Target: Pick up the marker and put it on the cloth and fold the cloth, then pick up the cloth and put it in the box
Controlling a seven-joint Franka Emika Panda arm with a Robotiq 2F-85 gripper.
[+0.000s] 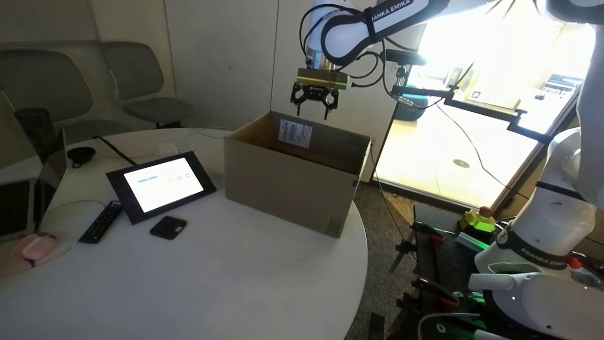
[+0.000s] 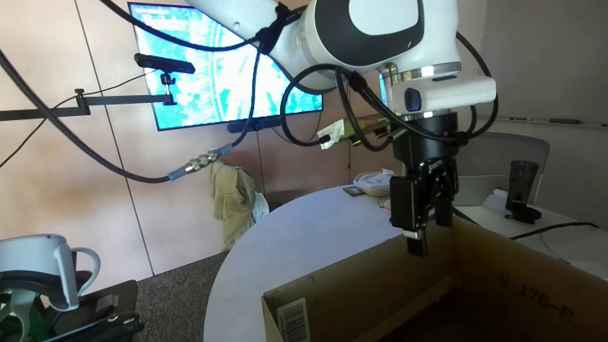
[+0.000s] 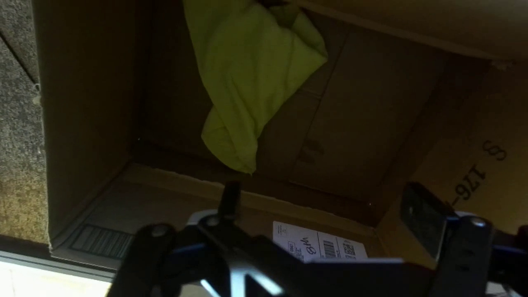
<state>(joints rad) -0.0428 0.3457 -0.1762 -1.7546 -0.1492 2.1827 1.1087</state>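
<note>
In the wrist view the yellow-green cloth (image 3: 255, 70) lies crumpled and loosely bunched on the floor of the cardboard box (image 3: 84, 103). The box (image 1: 288, 184) stands at the edge of a round white table, its top uncovered, with a white label (image 3: 319, 243) on an inner wall. Over it hangs my gripper (image 1: 312, 113), fingers pointing down and spread wide. Nothing sits between the fingertips, and the cloth is apart from them. The gripper (image 2: 431, 235) is near the box's rim in an exterior view. The marker is hidden or out of view.
On the table (image 1: 245, 283) beside the box lie a tablet (image 1: 163, 184), a black square device (image 1: 168, 227), a remote (image 1: 101, 222), a pink item (image 1: 35, 248) and a laptop (image 1: 21, 208). A lidded container (image 2: 375, 183) stands at the table's far side.
</note>
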